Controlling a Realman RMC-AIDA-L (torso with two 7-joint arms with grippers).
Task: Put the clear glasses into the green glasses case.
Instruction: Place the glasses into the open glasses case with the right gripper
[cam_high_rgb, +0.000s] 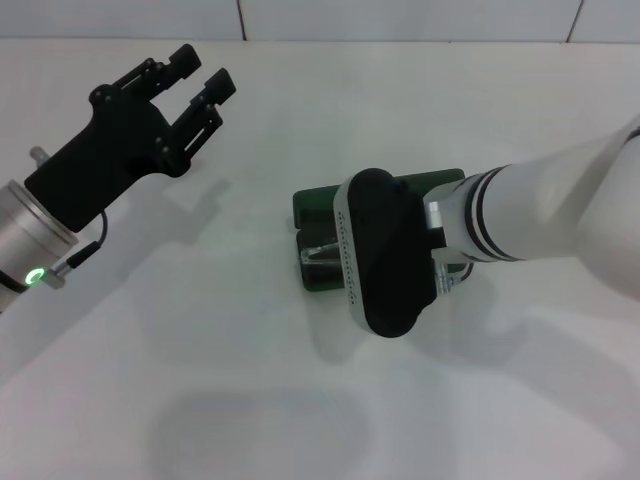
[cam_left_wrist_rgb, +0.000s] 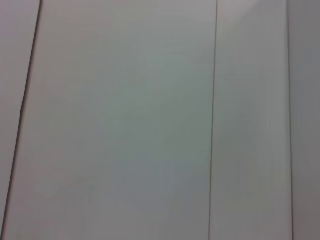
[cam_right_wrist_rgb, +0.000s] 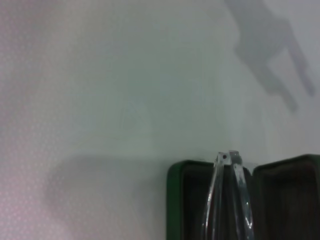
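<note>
The green glasses case (cam_high_rgb: 312, 203) lies open in the middle of the white table, mostly covered by my right arm's black wrist housing. My right gripper (cam_high_rgb: 381, 256) hangs directly above it. In the right wrist view both halves of the case (cam_right_wrist_rgb: 176, 200) show their dark lining. The clear glasses (cam_right_wrist_rgb: 227, 200) appear there as thin transparent arms rising over the case's middle. A glint of them (cam_high_rgb: 318, 250) shows at the case's left end in the head view. My left gripper (cam_high_rgb: 203, 68) is open and empty, raised at the far left.
The white table (cam_high_rgb: 200, 350) spreads bare around the case, and a tiled wall (cam_high_rgb: 400, 18) runs along the back. The left wrist view shows only white panels with dark seams (cam_left_wrist_rgb: 214, 120).
</note>
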